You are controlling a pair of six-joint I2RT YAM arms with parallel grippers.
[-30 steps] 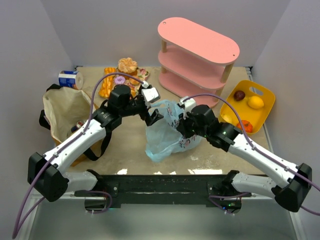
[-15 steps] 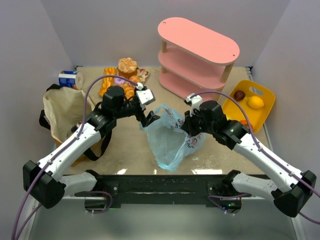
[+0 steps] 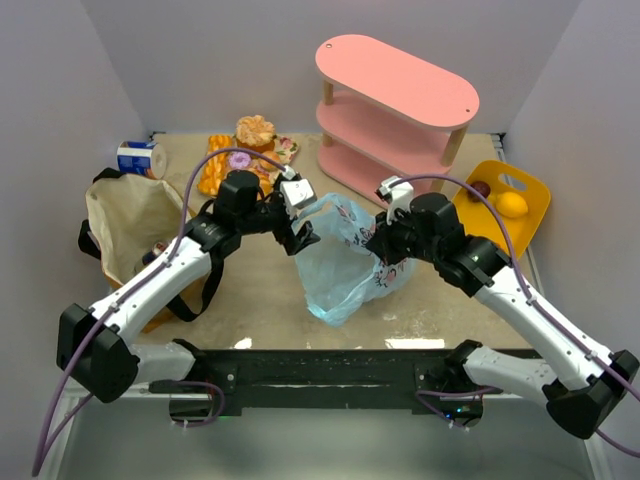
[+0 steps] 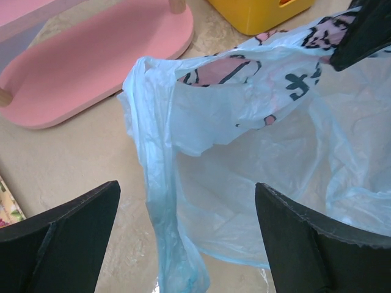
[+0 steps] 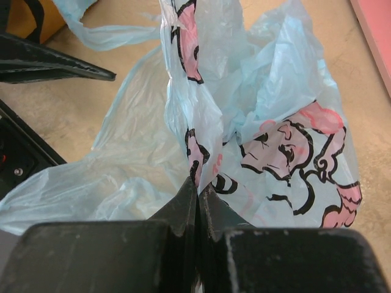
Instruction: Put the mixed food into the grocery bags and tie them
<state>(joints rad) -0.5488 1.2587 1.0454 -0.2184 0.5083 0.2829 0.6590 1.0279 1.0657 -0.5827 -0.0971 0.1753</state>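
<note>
Light-blue plastic bag (image 3: 345, 268): resting at the middle of the table (image 3: 255, 290), its mouth standing raised between the two claws.
Right claw (image 5: 198, 190): fingers pressing together, clamping a printed fold of the bag's rim.
Left claw (image 4: 186, 186): fingers standing wide apart at the bag's opposite edge; a twisted strip of plastic is hanging between them, contact not determinable.
Tan canvas tote (image 3: 130, 225): sitting open at the table's left, well apart from the bag.
</note>
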